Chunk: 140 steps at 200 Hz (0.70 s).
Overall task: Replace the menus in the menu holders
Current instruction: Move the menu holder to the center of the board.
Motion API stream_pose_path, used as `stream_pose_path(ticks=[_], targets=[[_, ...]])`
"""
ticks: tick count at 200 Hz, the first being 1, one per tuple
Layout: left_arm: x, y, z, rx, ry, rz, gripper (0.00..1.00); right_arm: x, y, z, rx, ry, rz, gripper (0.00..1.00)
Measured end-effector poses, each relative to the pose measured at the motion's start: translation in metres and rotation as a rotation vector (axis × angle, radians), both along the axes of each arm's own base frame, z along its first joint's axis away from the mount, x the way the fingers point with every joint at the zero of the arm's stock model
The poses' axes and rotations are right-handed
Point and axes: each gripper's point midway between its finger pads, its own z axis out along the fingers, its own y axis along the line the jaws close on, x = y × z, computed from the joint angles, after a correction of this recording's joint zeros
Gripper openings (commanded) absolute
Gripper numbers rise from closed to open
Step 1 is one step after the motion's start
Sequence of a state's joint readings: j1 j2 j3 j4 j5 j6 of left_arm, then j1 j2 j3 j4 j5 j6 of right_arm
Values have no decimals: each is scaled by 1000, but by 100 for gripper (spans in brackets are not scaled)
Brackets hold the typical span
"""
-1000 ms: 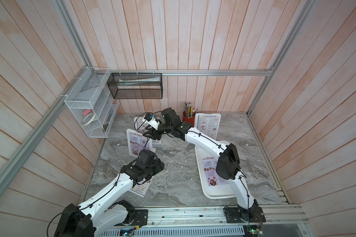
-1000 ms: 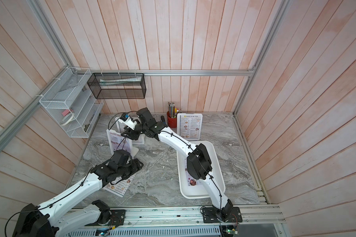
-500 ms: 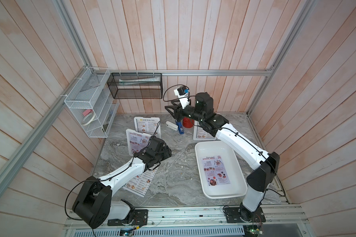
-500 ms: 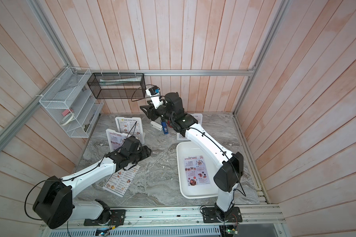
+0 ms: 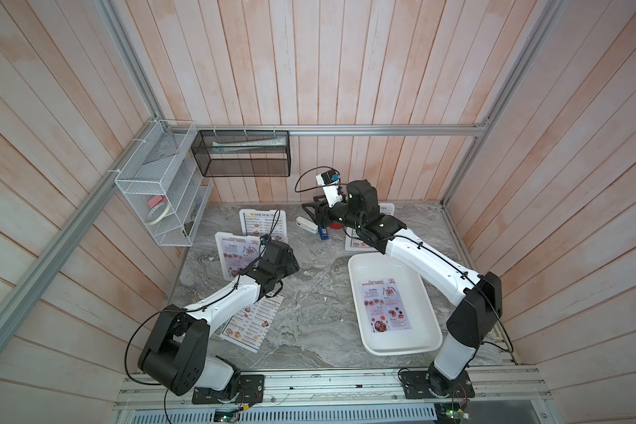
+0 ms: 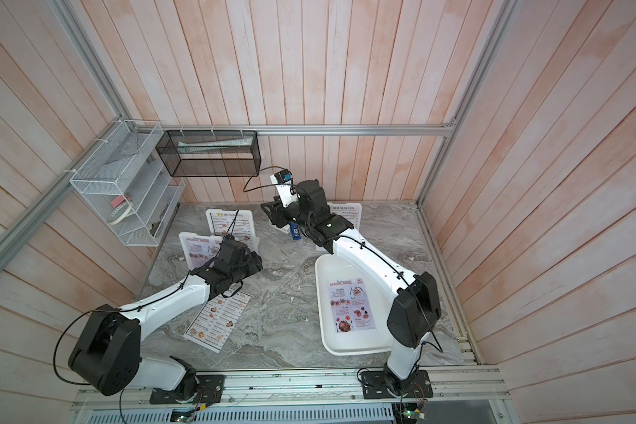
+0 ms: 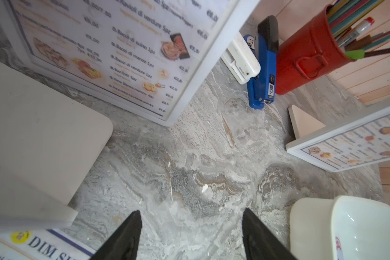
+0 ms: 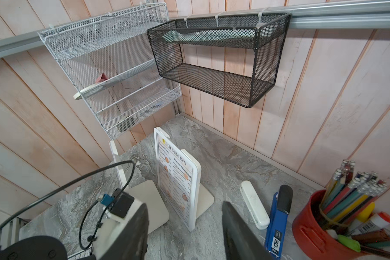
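Menu holders, three. Holder by left arm (image 5: 234, 253): SPECIAL MENU in, done. Back holder (image 5: 261, 224) and right holder (image 6: 347, 213): DIM SUM INN, left for me. Special sheet (image 5: 384, 304) lies in tray (image 5: 425, 326). Left gripper (image 7: 191, 210), right gripper (image 8: 185, 203): both spread, empty.

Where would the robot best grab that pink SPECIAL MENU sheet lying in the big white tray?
Probably at an edge or corner, coming straight down. The SPECIAL MENU sheet lies flat on the floor of the white tray, so nothing stands up to pinch, and the tray's walls block a sideways approach. Bare floor around the sheet leaves room for a fingertip.
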State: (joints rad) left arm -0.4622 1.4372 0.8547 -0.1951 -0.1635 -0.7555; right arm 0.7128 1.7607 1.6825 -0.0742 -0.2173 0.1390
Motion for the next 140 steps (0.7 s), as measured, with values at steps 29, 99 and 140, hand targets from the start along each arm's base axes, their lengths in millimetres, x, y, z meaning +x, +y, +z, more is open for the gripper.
stream_pose_path(ticks=[29,99,140], targets=[[7,14,1,22,-14,32,73,-1,-1,3,9,1,-1,53],[15,43,0,78,-23,104,73,-5,-2,5,30,7,4,54],[14,58,-4,99,-1,138,73,-3,4,7,40,13,25,54]])
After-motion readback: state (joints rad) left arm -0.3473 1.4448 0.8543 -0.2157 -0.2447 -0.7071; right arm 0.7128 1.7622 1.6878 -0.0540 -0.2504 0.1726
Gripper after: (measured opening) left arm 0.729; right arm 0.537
